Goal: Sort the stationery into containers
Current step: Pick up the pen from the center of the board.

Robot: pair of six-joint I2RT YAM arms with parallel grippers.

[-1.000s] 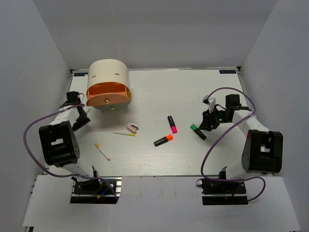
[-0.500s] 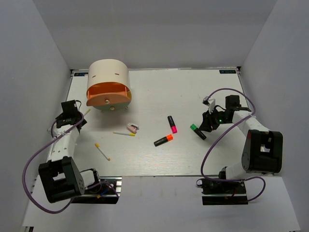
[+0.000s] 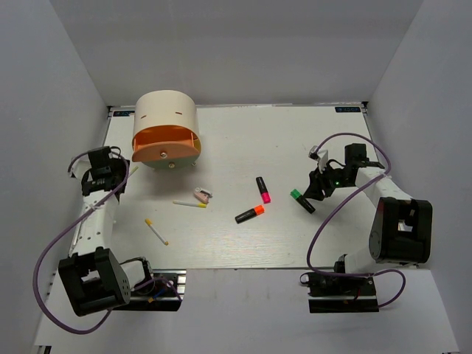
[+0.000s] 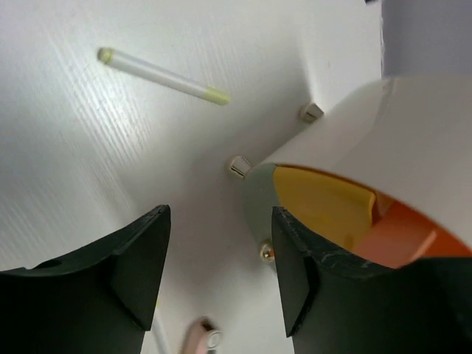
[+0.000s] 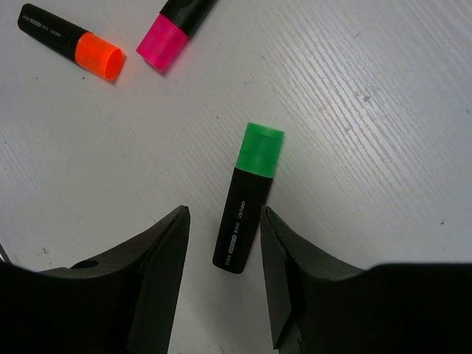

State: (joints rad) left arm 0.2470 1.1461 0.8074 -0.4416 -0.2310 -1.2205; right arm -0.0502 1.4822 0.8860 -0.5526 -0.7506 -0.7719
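While the right gripper [image 5: 223, 217] is hovering part-open and empty astride the green-capped marker [image 5: 249, 199], well right of the cream organiser [image 3: 166, 118], it is probably needing a centred drop onto the barrel; the left gripper [image 4: 220, 221] is hanging open, empty, beside the organiser.

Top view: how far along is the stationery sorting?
Done: nothing visibly; all seven pieces lie on the table. In hand: the right gripper, open, straddles the green marker, not yet gripped; the left gripper is open and empty near the organiser. Left: pink marker, orange marker, a stick, a second stick, a third stick, clip.
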